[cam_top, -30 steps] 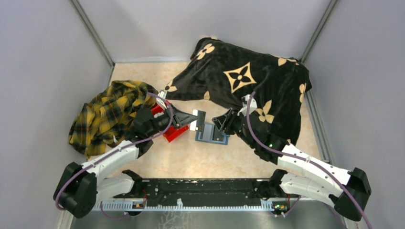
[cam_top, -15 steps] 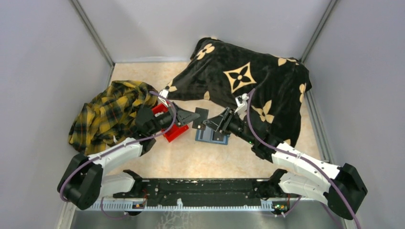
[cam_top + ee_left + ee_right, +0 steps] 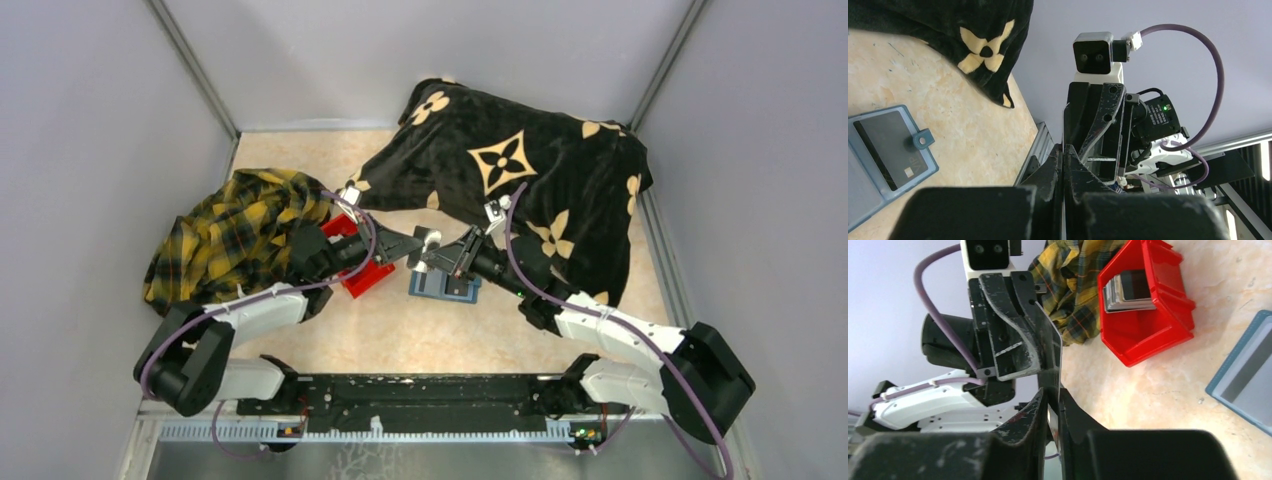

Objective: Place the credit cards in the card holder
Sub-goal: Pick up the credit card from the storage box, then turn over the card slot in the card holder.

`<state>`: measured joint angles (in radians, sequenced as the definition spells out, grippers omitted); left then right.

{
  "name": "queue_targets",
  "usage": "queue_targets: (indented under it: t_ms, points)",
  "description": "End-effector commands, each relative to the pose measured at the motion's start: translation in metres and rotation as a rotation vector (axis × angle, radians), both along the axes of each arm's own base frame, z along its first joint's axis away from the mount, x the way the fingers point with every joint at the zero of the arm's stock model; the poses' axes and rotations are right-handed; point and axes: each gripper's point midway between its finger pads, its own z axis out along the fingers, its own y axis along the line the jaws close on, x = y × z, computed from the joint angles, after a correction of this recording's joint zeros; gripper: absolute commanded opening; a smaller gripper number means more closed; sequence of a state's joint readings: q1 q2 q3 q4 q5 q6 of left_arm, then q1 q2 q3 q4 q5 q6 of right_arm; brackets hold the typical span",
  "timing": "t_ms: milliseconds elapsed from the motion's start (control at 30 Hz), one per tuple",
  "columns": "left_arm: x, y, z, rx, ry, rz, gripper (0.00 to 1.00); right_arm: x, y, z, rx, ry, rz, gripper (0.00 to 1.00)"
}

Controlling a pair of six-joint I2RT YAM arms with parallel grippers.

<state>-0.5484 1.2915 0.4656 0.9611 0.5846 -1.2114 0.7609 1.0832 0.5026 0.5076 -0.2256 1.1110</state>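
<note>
Table (image 3: 420, 335), pale marbled top, carrying everything listed below.
Black blanket (image 3: 520, 170) with tan flower motifs, heaped over the far right corner.
Yellow plaid cloth (image 3: 220, 240), bunched at the left edge.
Red bin (image 3: 1148, 342), near the table's centre beside the plaid, holding a stack of spare cards (image 3: 1128, 290) on edge.
Card holder (image 3: 445, 285), teal, lying open and flat just right of the bin, with a dark striped panel showing inside.
Left gripper (image 3: 408, 245), clenched on a credit card (image 3: 1050, 347) raised off the table between bin and holder.
Right gripper (image 3: 1050, 402), fingers flanking the card's opposite edge; we cannot tell whether they press it yet.
Handling: we judge the card light, thin, stiff yet springy and slick-faced. It is best pinched flat across both faces near one edge, leaving the leading edge free for a slot.
Writing: we read none; the small mark on the holder's dark panel is too small to make out.
</note>
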Motion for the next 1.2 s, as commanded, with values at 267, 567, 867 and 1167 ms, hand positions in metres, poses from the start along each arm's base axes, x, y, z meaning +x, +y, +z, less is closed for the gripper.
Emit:
queue_targets:
  t_ms: [267,567,867,1167]
  points:
    - [0.004,0.0,-0.02,0.046,0.033,0.034,0.4,0.002,-0.01,0.021,0.046,-0.059,-0.011,0.0]
    - [0.038,0.022,-0.088,0.381,0.182,0.279,0.43,0.016,-0.059,-0.04,-0.377,0.013,-0.197,0.0]
    - [0.046,0.024,-0.144,0.757,0.197,0.349,0.38,0.034,-0.081,-0.089,-0.761,0.116,-0.217,0.0]
    - [0.043,0.025,-0.193,0.977,0.223,0.329,0.35,0.048,-0.072,-0.105,-0.925,0.181,-0.157,0.0]
